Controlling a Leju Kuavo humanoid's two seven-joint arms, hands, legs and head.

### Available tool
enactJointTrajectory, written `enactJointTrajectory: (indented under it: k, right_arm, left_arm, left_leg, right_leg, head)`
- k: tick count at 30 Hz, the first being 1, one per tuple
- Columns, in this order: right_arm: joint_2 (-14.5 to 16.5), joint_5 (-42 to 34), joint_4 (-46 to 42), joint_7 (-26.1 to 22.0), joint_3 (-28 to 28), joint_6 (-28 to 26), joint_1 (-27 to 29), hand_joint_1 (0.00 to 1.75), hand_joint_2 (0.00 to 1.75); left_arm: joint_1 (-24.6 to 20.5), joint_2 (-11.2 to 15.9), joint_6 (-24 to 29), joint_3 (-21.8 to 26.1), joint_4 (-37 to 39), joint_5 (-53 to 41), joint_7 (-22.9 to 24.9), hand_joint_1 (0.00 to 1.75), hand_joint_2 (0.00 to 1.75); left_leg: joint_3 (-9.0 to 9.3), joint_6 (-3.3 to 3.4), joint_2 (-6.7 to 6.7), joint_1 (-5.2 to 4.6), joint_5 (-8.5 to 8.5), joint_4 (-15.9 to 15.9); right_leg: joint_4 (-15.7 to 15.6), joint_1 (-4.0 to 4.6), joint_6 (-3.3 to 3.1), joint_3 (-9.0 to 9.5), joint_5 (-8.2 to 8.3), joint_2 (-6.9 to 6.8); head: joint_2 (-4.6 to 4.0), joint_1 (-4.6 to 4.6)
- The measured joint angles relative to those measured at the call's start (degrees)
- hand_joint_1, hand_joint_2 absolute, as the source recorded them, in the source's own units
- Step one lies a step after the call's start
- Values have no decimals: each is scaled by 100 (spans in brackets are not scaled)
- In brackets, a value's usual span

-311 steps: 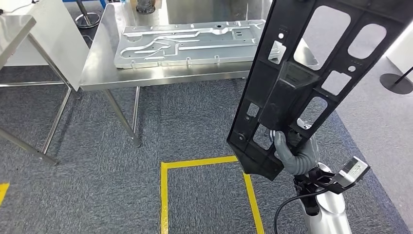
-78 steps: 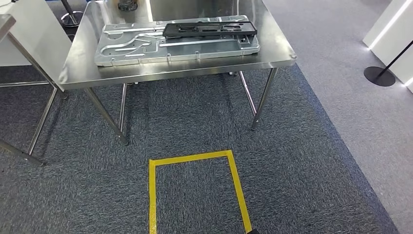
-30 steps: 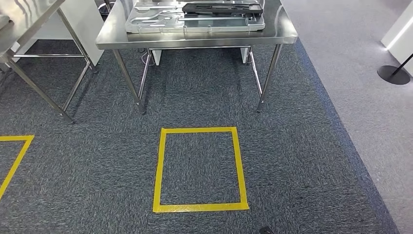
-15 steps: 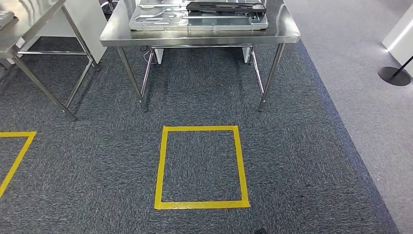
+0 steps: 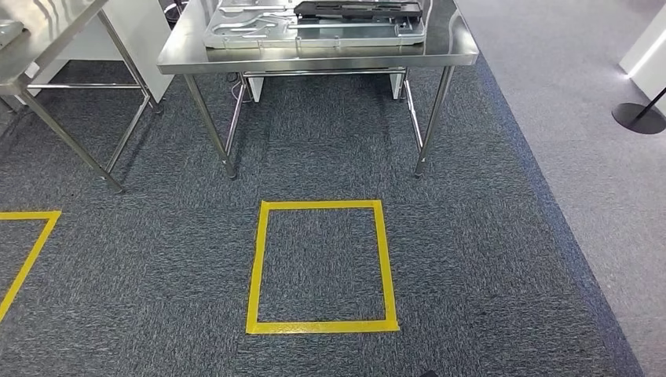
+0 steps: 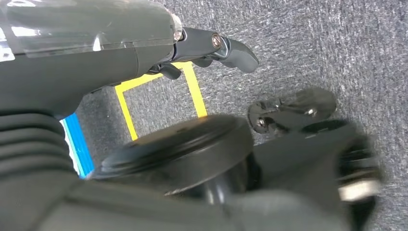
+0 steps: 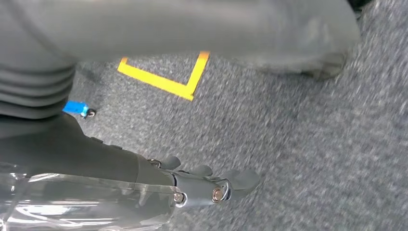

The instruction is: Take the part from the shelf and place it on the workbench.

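Part (image 5: pixel 357 9), the long black frame, lies flat on top of the silver stamped metal panel (image 5: pixel 259 20), which rests on the steel desk (image 5: pixel 314 56) beyond the yellow tape square (image 5: pixel 320 267) on the carpet. It sits toward the right half of the panel, and nothing touches it.

Judging from this, the placing step looks finished: the piece is down on the desk and both arms hang at the robot's sides, well short of the desk and nearer than the tape square. The left hand (image 6: pixel 211 48) hangs over the carpet with its fingers loosely extended and a little apart, holding nothing. The right hand (image 7: pixel 207 185) hangs likewise, fingers lightly spread and with nothing in them.

What the next move calls for is probably little: either the run ends here, or the robot turns back toward the shelf for another piece. I cannot tell which. If it walks, it needs to keep clear of the desk legs and of the second steel desk (image 5: pixel 35 39) to the left of the first.

As for containers, there are none in sight. The panel acts as the only carrier, with the black frame on it; whether the frame is seated in any recess of the panel is too small to tell.
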Motion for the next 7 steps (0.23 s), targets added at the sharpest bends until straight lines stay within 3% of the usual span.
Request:
enactJointTrajectory:
  k: [2,4,6,7]
  right_arm:
    - [-6,14,8,11,0,-57,16,0,87]
    - [-8,40,11,34,0,-196,31,0,87]
    - [2,107,13,109,-1,-461,46,0,175]
    - [5,130,14,135,-1,-546,52,0,175]
  left_arm:
    - [3,4,3,13,0,0,1,0,175]
    - [20,2,4,23,0,-9,-5,0,175]
    - [29,-5,5,28,0,-45,-15,0,175]
    - [29,-7,5,28,0,-58,-18,0,175]
  left_leg:
    - [103,46,16,-43,28,-244]
    - [130,66,23,-26,84,-335]
    - [175,102,36,12,168,-461]
    - [191,107,42,22,193,-492]
  right_leg:
    - [-7,-5,47,-6,12,-14]
    - [-16,-15,103,2,11,-24]
    - [233,-16,144,-102,-183,-12]
    - [331,-19,150,-143,-258,-6]
  head:
    - [0,-1]
    - [0,0]
    - [0,1]
    - [0,1]
